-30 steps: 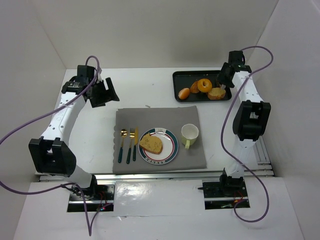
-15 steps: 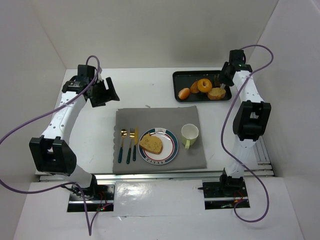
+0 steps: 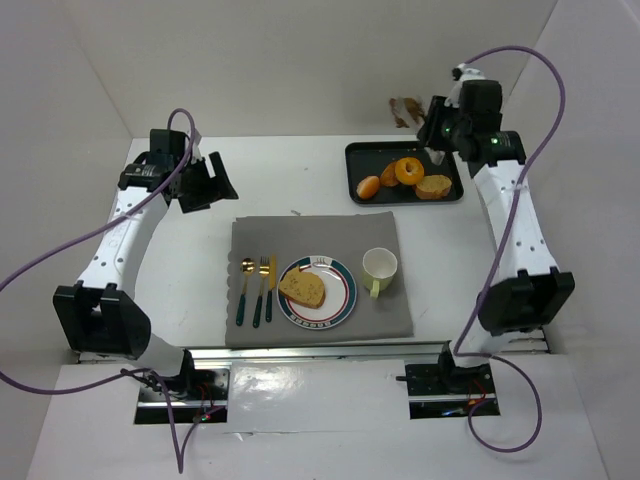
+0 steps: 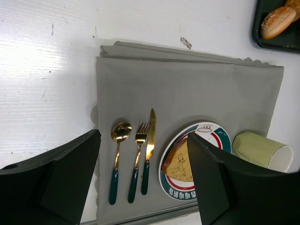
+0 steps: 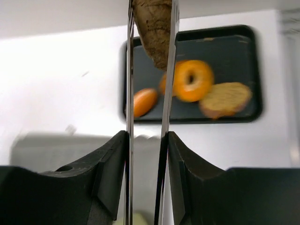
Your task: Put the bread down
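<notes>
Brown bread [image 5: 157, 37] clamped in tongs held by right jaws: carry it level to the plate [image 3: 343, 285], release low; left jaws apart

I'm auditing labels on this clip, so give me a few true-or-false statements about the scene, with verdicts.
The right end effector grips tongs with a brown bread slice, held clear above the black rectangular tray. True.
The pale green mug sits left of the striped round plate. False: it sits on the plate's right; the gold cutlery lies left.
That plate is empty. False: a toast slice lies on it.
The left end effector is open, holding nothing. True.
A ring-shaped orange bagel lies in the tray. True.
</notes>
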Controlling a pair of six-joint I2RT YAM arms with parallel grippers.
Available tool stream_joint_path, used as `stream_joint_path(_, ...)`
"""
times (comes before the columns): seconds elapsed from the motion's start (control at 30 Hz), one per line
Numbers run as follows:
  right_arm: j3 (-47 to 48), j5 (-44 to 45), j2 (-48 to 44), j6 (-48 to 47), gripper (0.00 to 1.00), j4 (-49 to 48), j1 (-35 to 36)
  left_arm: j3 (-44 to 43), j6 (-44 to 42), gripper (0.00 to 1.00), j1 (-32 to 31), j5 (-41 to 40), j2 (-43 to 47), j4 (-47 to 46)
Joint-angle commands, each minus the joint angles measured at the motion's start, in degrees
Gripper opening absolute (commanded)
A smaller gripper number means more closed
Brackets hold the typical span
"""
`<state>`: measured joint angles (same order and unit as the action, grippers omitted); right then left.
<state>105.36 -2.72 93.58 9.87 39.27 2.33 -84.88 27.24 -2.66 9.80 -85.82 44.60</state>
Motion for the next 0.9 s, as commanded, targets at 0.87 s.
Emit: stream_joint_path(0.87,-27.31,-10.73,-19.68,-0.82,0.26,27.26,31.95,3.06,0.26,0.89,1.43,1.36,8.21,-1.18)
